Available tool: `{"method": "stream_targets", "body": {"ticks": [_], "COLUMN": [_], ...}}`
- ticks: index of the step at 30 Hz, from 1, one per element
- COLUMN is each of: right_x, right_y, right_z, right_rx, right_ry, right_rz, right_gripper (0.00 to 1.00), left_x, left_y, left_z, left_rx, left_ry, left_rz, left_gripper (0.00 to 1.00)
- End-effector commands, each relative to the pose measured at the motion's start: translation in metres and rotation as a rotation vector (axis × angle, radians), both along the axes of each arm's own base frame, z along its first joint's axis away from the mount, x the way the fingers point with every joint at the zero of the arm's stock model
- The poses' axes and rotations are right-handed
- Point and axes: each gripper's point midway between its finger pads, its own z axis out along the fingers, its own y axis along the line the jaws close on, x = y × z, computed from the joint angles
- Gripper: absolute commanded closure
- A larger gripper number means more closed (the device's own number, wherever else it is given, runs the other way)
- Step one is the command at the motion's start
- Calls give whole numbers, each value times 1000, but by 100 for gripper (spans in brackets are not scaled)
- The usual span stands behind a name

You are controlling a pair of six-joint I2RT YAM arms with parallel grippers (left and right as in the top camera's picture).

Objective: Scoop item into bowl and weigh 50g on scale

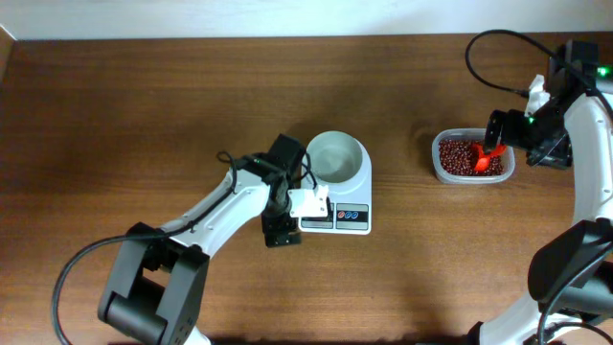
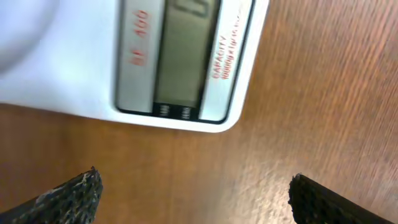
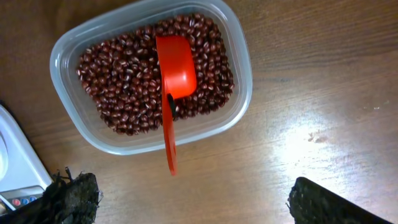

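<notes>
Scale (image 1: 362,196) taken as reference; it sits mid-table (image 1: 144,96) with the white bowl (image 1: 335,158) on its far part. The bowl looks empty.

Left gripper (image 2: 199,202): at the scale's display edge, fingers (image 2: 68,196) spread wide, bare wood between them, nothing gripped. The tips do not touch the scale.

Right gripper (image 3: 193,205): well right of the scale, beside the clear tub (image 1: 438,165), fingers wide apart and holding nothing.

Beans (image 1: 458,155): all in the tub, right of the scale with a strip of bare wood between. The red scoop (image 1: 488,158) lies on the beans; its handle crosses the tub rim on the side facing the right gripper, and its end falls short of the fingers.

Open room:
- Wide bare wood left of and beyond the scale.
- Clear gap between scale and tub.
- The left arm crowds the scale's left edge.
- The tub is near the right arm's links.

Hidden or unclear:
- Overhead, the left wrist covers part of the scale's display end; only the buttons show.
- In the left wrist view the display is too blurred to read and its red print only partly legible, and the bowl is a white smear at the frame corner.
- In the right wrist view the scale is cut to one corner at the left edge.
- Both grippers show only their fingertips in their own cameras.
- I cannot tell whether the scoop holds any beans.
</notes>
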Motion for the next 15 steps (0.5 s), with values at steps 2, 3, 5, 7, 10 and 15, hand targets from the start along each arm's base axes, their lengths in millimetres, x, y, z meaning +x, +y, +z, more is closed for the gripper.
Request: {"method": "stream_targets", "body": {"ticks": [2,3,5,7,10,15], "right_x": [0,0,0,0,0,0], "right_y": [3,3,3,3,3,3], "right_z": [7,7,7,7,7,7], "right_rx": [1,1,1,1,1,1], "right_ry": [-21,-21,-21,-21,-21,-21], "right_rz": [5,5,5,5,5,5], "right_gripper": [1,1,1,1,1,1], "left_x": [9,8,4,-1,-3,-6], "left_y": [5,7,14,16,8,4], "left_z": [5,4,4,3,3,-20], "left_rx": [43,56,91,96,50,47], "left_ry": [-34,-31,-16,5,18,76], "left_rz": [-45,-45,-44,-44,-47,-57], "left_gripper": [1,1,1,1,1,1]}}
